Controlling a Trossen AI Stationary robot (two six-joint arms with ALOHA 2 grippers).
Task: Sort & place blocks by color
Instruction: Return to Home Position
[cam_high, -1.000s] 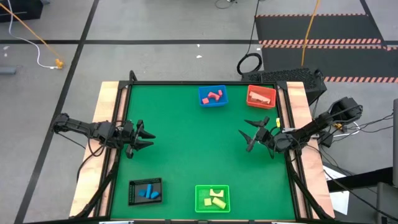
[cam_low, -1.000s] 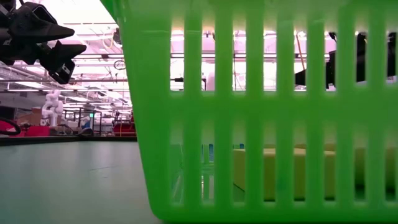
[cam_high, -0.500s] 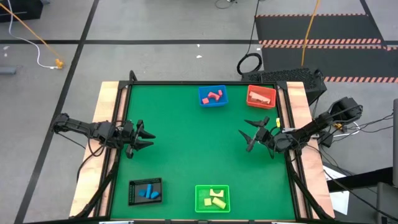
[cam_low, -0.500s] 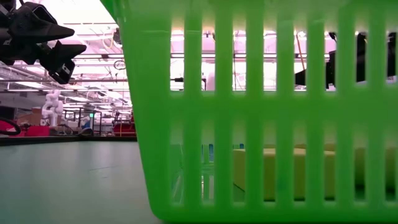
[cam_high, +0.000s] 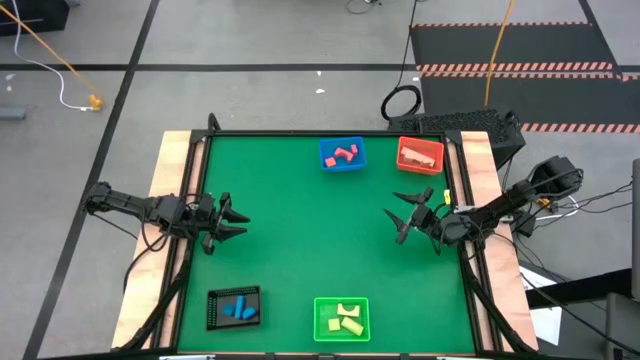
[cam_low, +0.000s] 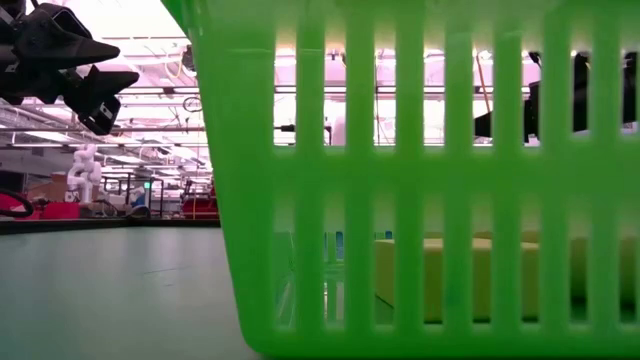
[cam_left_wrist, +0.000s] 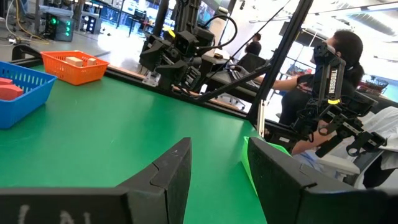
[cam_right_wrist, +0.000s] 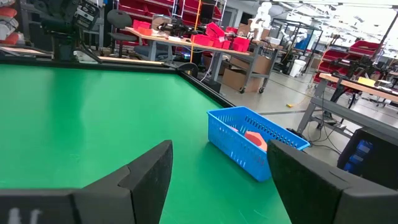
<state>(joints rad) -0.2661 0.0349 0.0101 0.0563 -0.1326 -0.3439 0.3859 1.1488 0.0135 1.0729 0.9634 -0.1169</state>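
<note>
The blocks lie in four trays on the green table. Red blocks (cam_high: 345, 154) lie in the blue tray (cam_high: 343, 155), tan blocks (cam_high: 420, 154) in the orange-red tray (cam_high: 420, 154), blue blocks (cam_high: 238, 308) in the black tray (cam_high: 233, 308), yellow-lime blocks (cam_high: 347, 319) in the green tray (cam_high: 342, 318). My left gripper (cam_high: 238, 222) is open and empty above the table's left side. My right gripper (cam_high: 400, 218) is open and empty above the right side. Neither is near a block.
The green tray's slotted wall (cam_low: 420, 180) fills most of the low view, with a yellow block (cam_low: 470, 275) behind it. A person (cam_left_wrist: 323, 81) sits beyond the table in the left wrist view. The middle of the green table (cam_high: 320, 230) is bare.
</note>
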